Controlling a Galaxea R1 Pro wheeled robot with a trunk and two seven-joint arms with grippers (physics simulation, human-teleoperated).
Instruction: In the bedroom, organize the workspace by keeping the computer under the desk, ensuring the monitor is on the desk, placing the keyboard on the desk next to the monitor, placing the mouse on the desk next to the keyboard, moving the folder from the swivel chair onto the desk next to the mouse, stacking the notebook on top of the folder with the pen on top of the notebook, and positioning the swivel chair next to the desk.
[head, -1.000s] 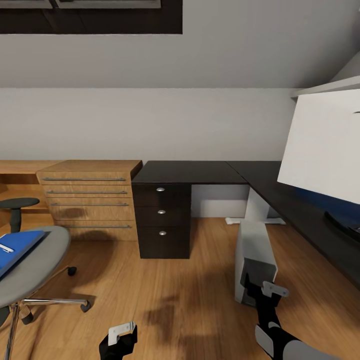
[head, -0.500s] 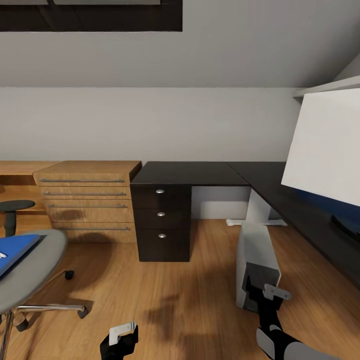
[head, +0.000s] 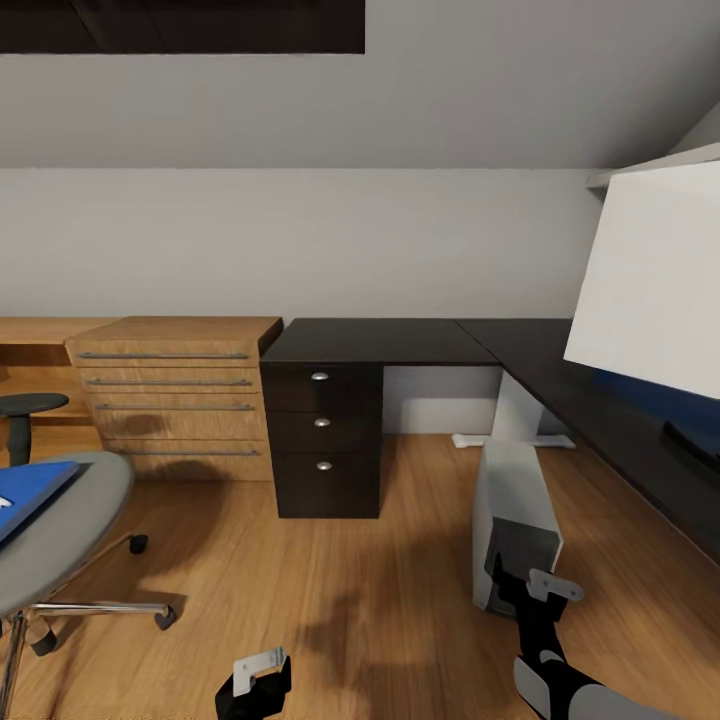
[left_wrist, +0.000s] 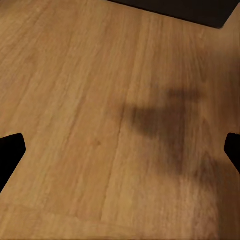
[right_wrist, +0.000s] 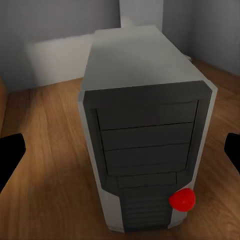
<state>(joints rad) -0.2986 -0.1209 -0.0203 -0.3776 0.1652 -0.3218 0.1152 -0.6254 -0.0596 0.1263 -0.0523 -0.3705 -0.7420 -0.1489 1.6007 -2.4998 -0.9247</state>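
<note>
The black-topped desk (head: 400, 343) runs along the back wall and down the right side. On its right arm stands the monitor (head: 655, 280), white back toward me. The pale computer (head: 513, 500) stands on the floor beside the desk's white leg. In the right wrist view its dark front panel (right_wrist: 145, 150) is close ahead. My right gripper (head: 541, 586) hovers open just in front of the tower. At the far left, the swivel chair (head: 70, 520) carries the blue folder (head: 25, 488) on its grey seat. My left gripper (head: 258, 672) hangs open above bare wooden floor (left_wrist: 100, 90).
A black three-drawer pedestal (head: 322, 440) sits under the desk's back section. To its left is a light wooden drawer chest (head: 175, 398). A dark flat shape (head: 695, 440) lies on the desk under the monitor, cut off by the picture's edge. Wooden floor (head: 380, 580) lies between chair and computer.
The whole picture has shifted slightly, so the camera has moved; the chair sits further left in view. My left gripper is a little further right. Both grippers hold nothing.
</note>
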